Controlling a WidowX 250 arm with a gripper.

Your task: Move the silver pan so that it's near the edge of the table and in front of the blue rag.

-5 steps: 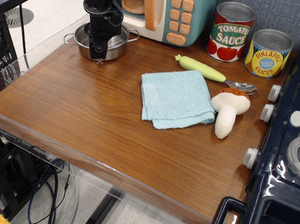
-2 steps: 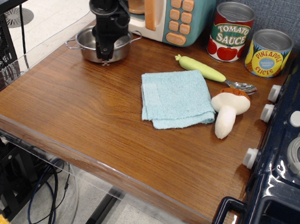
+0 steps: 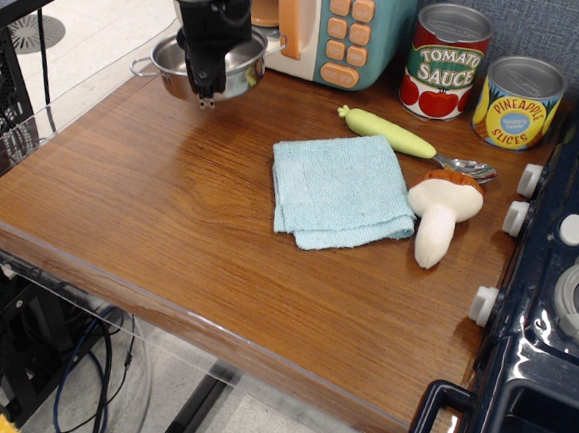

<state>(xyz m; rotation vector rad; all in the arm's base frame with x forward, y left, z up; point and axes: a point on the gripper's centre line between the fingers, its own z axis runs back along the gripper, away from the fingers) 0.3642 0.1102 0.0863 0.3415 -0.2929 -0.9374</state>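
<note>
The silver pan [image 3: 238, 76] hangs lifted above the back left of the table [image 3: 168, 227], tilted slightly, with one wire loop handle sticking out to the left. My black gripper [image 3: 206, 88] comes down from above and is shut on the pan's near rim. The blue rag [image 3: 340, 188] lies flat near the middle of the table, to the right of the pan and nearer the front. The table's glossy front edge [image 3: 211, 326] runs below it.
A teal toy microwave [image 3: 330, 24] stands right behind the pan. A tomato sauce can [image 3: 445, 61] and a pineapple can [image 3: 518, 102] stand at the back right. A green-handled spoon [image 3: 406, 140] and a toy mushroom [image 3: 440, 213] lie right of the rag. A dark blue toy stove [image 3: 554, 298] borders the right side.
The gripper has lifted the pan off the table and carried it up and slightly to the right. Everything else is unmoved.
</note>
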